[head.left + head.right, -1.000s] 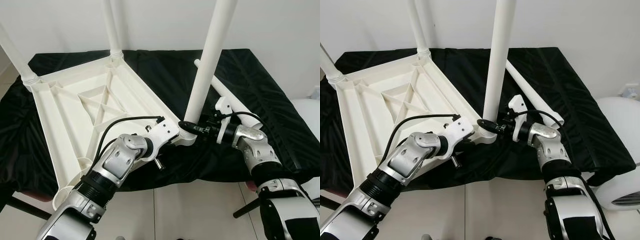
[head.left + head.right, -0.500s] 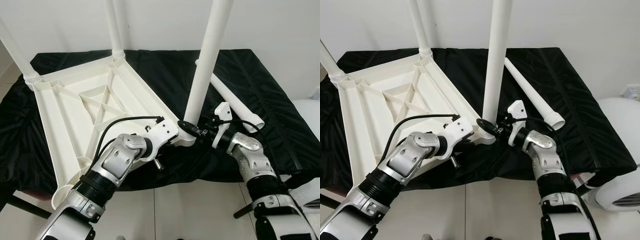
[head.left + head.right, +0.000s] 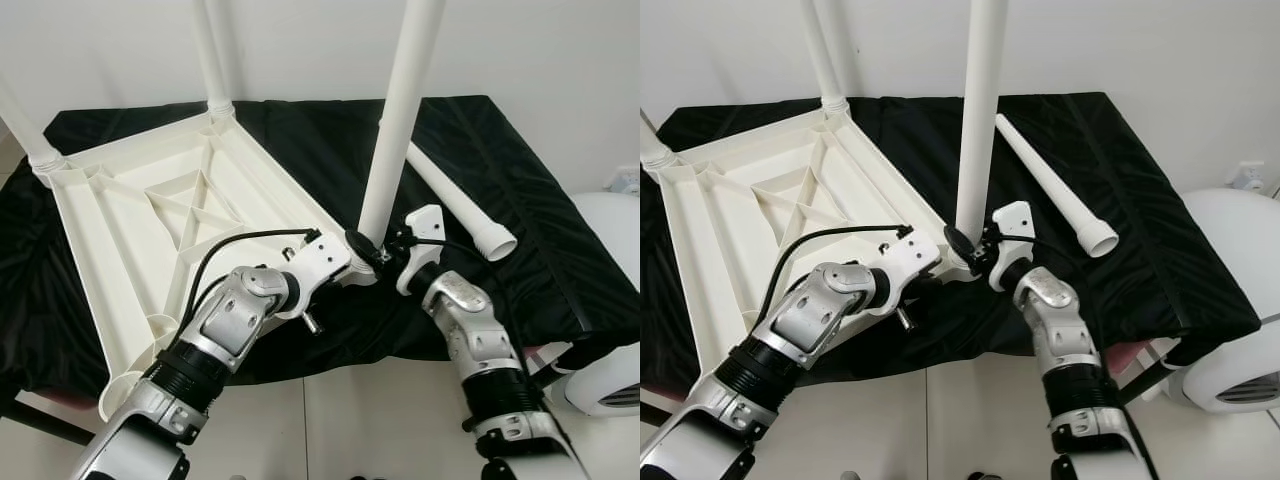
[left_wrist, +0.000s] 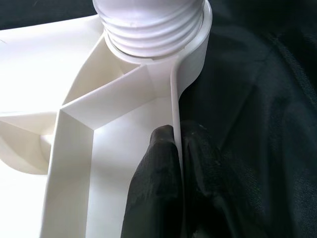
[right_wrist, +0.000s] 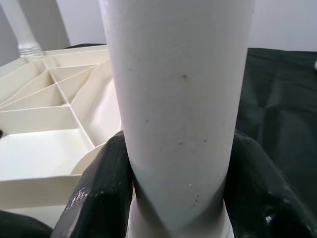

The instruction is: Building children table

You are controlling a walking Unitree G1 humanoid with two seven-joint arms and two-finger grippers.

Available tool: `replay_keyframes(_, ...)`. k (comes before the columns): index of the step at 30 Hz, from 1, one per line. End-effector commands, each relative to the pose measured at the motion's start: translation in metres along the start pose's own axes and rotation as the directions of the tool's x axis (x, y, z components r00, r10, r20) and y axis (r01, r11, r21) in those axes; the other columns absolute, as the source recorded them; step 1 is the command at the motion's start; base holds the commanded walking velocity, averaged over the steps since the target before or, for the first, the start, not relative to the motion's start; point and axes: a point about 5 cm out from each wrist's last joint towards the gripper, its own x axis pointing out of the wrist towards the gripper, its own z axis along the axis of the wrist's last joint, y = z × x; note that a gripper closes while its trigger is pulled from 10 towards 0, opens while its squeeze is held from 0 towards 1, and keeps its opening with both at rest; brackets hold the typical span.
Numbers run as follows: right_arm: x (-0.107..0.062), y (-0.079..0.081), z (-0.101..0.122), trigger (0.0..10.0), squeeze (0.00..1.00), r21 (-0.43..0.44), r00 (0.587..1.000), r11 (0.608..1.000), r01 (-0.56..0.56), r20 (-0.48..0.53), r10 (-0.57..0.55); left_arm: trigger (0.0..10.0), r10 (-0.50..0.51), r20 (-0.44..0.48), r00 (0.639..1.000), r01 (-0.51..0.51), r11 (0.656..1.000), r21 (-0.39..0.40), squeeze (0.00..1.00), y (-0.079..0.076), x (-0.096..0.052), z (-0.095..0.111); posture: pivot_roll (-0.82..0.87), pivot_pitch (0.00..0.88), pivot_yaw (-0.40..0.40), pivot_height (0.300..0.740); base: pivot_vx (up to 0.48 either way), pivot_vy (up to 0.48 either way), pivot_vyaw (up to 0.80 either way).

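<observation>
While my right gripper (image 5: 176, 198) clamps both fingers round the base of the upright table leg (image 3: 395, 120), my left gripper (image 4: 176, 168) pinches the rim wall of the inverted white tabletop (image 3: 150, 220) beside that leg's threaded corner socket (image 4: 148, 29). Tabletop lies on black cloth (image 3: 520, 180); a loose leg (image 3: 1050, 185) lies to my right.

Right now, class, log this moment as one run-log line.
stage: fitting leg | left hand: shut on tabletop rim | right hand: shut on upright leg at corner socket | spare leg: lying on black cloth
</observation>
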Motion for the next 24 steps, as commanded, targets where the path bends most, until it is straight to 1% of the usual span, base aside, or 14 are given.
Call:
replay_keyframes(1, -0.001, -0.001, -0.006, 0.0, 0.00, 0.040, 0.997, 0.997, 0.069, -0.028, -0.068, 10.0, -0.015, -0.015, 1.000, 0.015, 1.000, 0.014, 0.00, -0.004, 0.002, -0.002, -0.09, 0.117, 0.045, 0.740, 0.000, 0.000, 0.00)
replay_keyframes(2, -0.001, -0.001, -0.006, 0.0, 0.00, 0.040, 0.997, 0.997, 0.069, -0.028, -0.068, 10.0, -0.015, -0.015, 1.000, 0.015, 1.000, 0.014, 0.00, -0.004, 0.002, -0.002, -0.09, 0.117, 0.045, 0.740, 0.000, 0.000, 0.00)
replay_keyframes(3, -0.001, 0.001, -0.008, 0.0, 0.00, 0.046, 0.992, 0.991, 0.123, -0.034, -0.122, 10.0, -0.016, -0.013, 1.000, 0.016, 1.000, 0.016, 0.00, -0.004, 0.003, -0.001, -0.09, 0.109, 0.042, 0.740, 0.000, 0.000, 0.00)
replay_keyframes(5, 0.000, 0.009, -0.012, 0.0, 0.00, 0.066, 0.970, 0.968, 0.243, -0.049, -0.240, 10.0, -0.016, -0.011, 1.000, 0.016, 1.000, 0.019, 0.00, -0.005, 0.003, 0.000, -0.09, 0.104, 0.037, 0.740, 0.000, 0.000, 0.00)
replay_keyframes(6, 0.001, 0.012, -0.013, 0.0, 0.00, 0.065, 0.960, 0.958, 0.279, -0.056, -0.276, 10.0, -0.016, -0.010, 1.000, 0.016, 1.000, 0.020, 0.00, -0.005, 0.003, 0.000, -0.09, 0.104, 0.037, 0.740, 0.000, 0.000, 0.00)
replay_keyframes(7, 0.001, 0.012, -0.013, 0.0, 0.00, 0.065, 0.960, 0.958, 0.279, -0.056, -0.276, 10.0, -0.016, -0.010, 1.000, 0.016, 1.000, 0.020, 0.00, -0.005, 0.003, 0.000, -0.09, 0.104, 0.037, 0.740, 0.000, 0.000, 0.00)
replay_keyframes(9, 0.003, 0.021, -0.014, 0.0, 0.00, 0.071, 0.947, 0.944, 0.321, -0.059, -0.317, 10.0, -0.015, -0.009, 1.000, 0.015, 1.000, 0.020, 0.00, -0.005, 0.003, 0.000, -0.09, 0.101, 0.033, 0.740, 0.000, 0.000, 0.00)
replay_keyframes(10, 0.003, 0.021, -0.014, 0.0, 0.00, 0.071, 0.947, 0.944, 0.321, -0.059, -0.317, 10.0, -0.015, -0.009, 1.000, 0.015, 1.000, 0.020, 0.00, -0.005, 0.003, 0.000, -0.09, 0.101, 0.033, 0.740, 0.000, 0.000, 0.00)
replay_keyframes(11, 0.004, 0.025, -0.014, 0.0, 0.00, 0.081, 0.944, 0.941, 0.328, -0.063, -0.324, 10.0, -0.014, -0.009, 1.000, 0.015, 1.000, 0.020, 0.00, -0.005, 0.003, 0.000, -0.09, 0.101, 0.033, 0.740, 0.000, 0.000, 0.00)
replay_keyframes(12, 0.004, 0.027, -0.013, 0.0, 0.00, 0.064, 0.935, 0.933, 0.353, -0.057, -0.350, 10.0, -0.015, -0.008, 1.000, 0.015, 1.000, 0.020, 0.00, -0.005, 0.003, 0.000, -0.09, 0.103, 0.030, 0.740, 0.000, 0.000, 0.00)
replay_keyframes(16, 0.004, 0.033, -0.011, 0.0, 0.00, 0.037, 0.919, 0.919, 0.393, -0.057, -0.391, 10.0, -0.013, -0.007, 1.000, 0.013, 1.000, 0.019, 0.00, -0.005, 0.004, 0.000, -0.09, 0.103, 0.032, 0.740, 0.000, 0.000, 0.00)
replay_keyframes(19, 0.006, 0.040, -0.012, 0.0, 0.00, 0.061, 0.922, 0.921, 0.385, -0.065, -0.382, 10.0, -0.008, -0.006, 1.000, 0.008, 1.000, 0.018, 0.00, -0.004, 0.003, 0.001, -0.09, 0.105, 0.033, 0.740, 0.000, 0.000, 0.00)
replay_keyframes(20, 0.006, 0.040, -0.012, 10.0, 0.00, 0.054, 0.920, 0.920, 0.389, -0.075, -0.384, 10.0, -0.005, -0.006, 1.000, 0.005, 1.000, 0.017, 0.00, -0.003, 0.003, 0.001, -0.09, 0.105, 0.032, 0.740, 0.000, 0.000, 0.00)
replay_keyframes(24, 0.005, 0.039, -0.012, 10.0, 0.00, 0.050, 0.914, 0.914, 0.402, -0.084, -0.398, 10.0, -0.003, -0.007, 1.000, 0.003, 1.000, 0.018, 0.00, -0.003, 0.003, 0.000, -0.09, 0.103, 0.029, 0.740, 0.000, 0.000, 0.00)
